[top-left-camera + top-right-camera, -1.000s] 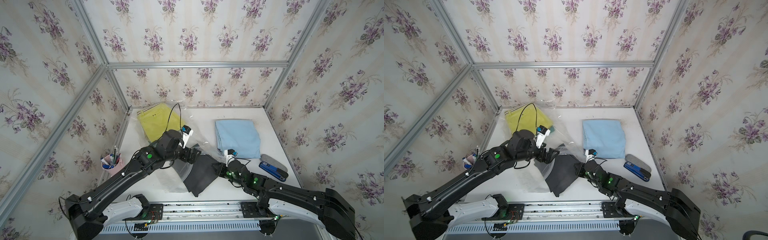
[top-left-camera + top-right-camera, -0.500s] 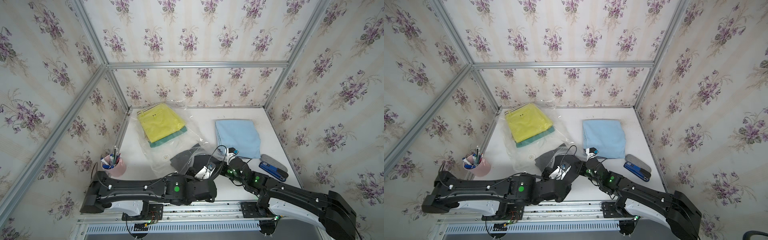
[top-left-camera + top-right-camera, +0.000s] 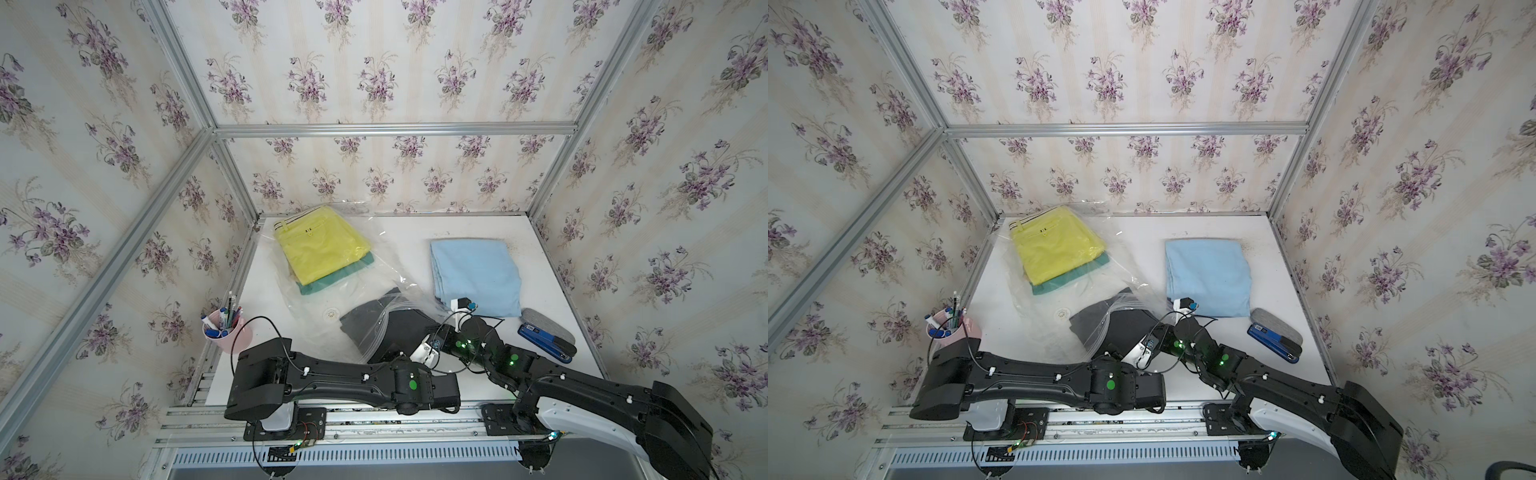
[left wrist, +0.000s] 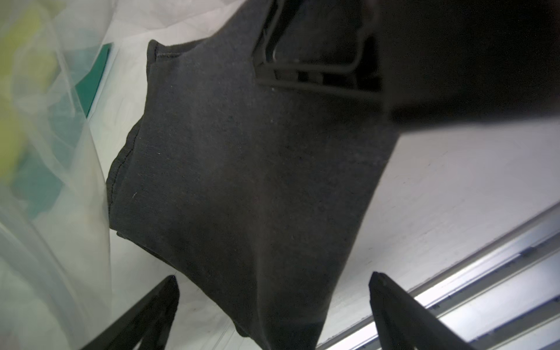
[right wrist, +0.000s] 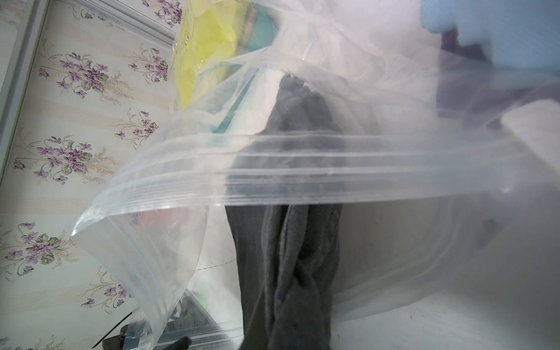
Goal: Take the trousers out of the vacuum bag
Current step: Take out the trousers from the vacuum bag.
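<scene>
**Stage.** The vacuum bag (image 3: 320, 332) is open. Extraction of the black trousers (image 3: 411, 332) is in hand: they lie half out of the bag's mouth, and its zip strip (image 5: 303, 169) crosses over them.

**Other trousers.** The light blue trousers (image 3: 478, 274) lie flat outside the bag, beside its mouth end. The yellow-green trousers (image 3: 320, 245) and the teal trousers (image 3: 332, 282) beneath them are inside, at the closed end away from the mouth.

**Tools.** The right gripper (image 3: 434, 334) is closed tight at the edge of the black trousers outside the bag's mouth. The cloth bunches toward it in the right wrist view, so it appears to be pinching them, though its fingertips are not visible. The left gripper (image 4: 272, 275) stands fully wide and empty, just outside the mouth, with the black cloth before it.

**Next move, as judged.** Draw the black trousers clear of the zip strip, away from the bag. The plastic may drag along, so the free gripper could pin the bag.
</scene>
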{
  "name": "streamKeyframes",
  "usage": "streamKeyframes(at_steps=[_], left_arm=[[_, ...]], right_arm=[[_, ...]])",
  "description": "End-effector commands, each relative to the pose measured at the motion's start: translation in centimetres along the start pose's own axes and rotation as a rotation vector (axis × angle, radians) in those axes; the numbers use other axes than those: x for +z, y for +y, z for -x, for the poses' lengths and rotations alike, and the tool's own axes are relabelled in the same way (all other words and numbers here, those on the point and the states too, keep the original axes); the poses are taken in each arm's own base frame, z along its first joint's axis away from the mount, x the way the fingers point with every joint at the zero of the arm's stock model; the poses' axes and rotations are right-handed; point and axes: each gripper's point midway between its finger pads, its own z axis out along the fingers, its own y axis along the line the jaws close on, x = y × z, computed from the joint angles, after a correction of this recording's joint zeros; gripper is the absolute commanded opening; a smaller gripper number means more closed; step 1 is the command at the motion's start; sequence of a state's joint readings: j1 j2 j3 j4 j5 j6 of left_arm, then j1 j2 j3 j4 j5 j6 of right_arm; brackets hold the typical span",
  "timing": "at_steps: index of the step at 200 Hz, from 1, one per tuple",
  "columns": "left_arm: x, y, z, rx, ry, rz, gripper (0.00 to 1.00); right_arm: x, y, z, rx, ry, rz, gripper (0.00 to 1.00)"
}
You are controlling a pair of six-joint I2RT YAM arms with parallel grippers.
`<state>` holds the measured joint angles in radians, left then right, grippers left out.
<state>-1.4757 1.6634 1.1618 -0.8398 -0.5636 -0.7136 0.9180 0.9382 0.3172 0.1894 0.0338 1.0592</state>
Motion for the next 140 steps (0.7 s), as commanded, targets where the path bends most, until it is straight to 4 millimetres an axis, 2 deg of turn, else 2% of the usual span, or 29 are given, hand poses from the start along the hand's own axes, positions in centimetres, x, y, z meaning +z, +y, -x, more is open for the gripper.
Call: streamKeyframes(at_steps=[1, 33, 93, 113, 126, 140], left_arm=[[0.9, -0.3, -0.7, -0.01, 0.028, -0.007, 1.0], [2.1, -0.8, -1.8, -0.014, 0.066, -0.028, 1.0], [4.0, 0.0, -3.8, -0.035, 0.123, 0.016, 1.0], [4.2, 0.4, -3.9, -0.048, 0.125, 0.025, 0.98], [4.2, 0.7, -3.7, -0.057, 0.12, 0.031, 0.9], [4.3, 1.0, -3.6, -0.069, 0.119, 0.031, 0.75]], right_arm=[[-0.1, 1.4, 0.5, 0.001, -0.013, 0.058, 0.0], [-0.2, 1.8, 0.8, -0.003, -0.016, 0.063, 0.0], [-0.6, 1.6, 1.0, -0.007, -0.017, 0.052, 0.0], [-0.7, 1.6, 1.2, -0.002, -0.017, 0.055, 0.0], [-0.7, 1.6, 1.2, 0.002, -0.014, 0.059, 0.0], [-0.7, 1.7, 1.3, 0.003, -0.009, 0.059, 0.0]])
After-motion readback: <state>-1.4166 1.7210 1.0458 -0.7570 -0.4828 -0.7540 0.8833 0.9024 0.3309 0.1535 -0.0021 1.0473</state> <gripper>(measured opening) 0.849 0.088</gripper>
